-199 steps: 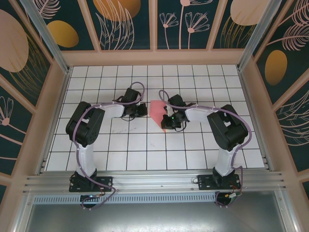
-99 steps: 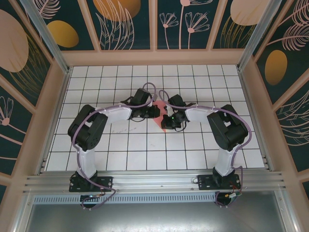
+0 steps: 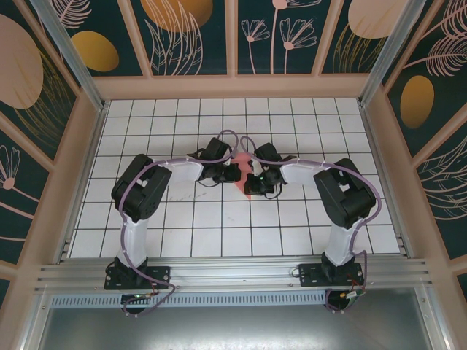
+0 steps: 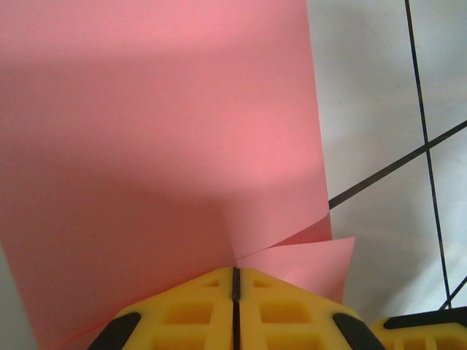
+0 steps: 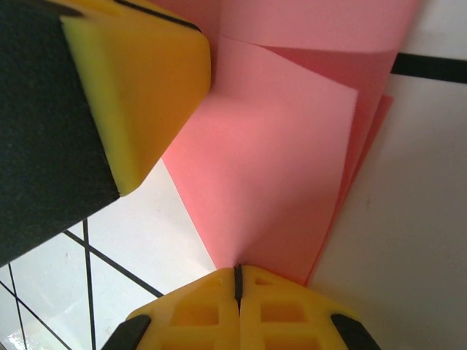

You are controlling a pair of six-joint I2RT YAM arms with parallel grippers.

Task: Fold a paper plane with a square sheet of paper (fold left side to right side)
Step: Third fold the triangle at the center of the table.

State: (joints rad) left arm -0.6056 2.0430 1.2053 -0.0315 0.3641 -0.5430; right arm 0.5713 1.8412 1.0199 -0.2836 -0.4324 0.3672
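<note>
High rear view downward, wrist views close, sharing red paper [image 4: 160, 146]

Left arm [image 3: 139, 193]: base near left, elbow raised, forearm reaching right toward scene centre.
Right arm [image 3: 343, 193]: mirrored pose, base near right, forearm reaching left.
Left gripper [image 4: 235, 274]: jaws slightly open, yellow pads close together, at paper [image 4: 160, 131] edge.
Right gripper [image 5: 236, 271]: jaws closed, pinching paper corner.
Grippers just beside each other at centre, left one slightly farther.

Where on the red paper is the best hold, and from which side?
I'd pinch the paper at its near corner, low from the right, as the right gripper does: thin and flat, it offers only edges, and a flap curls up there.
</note>
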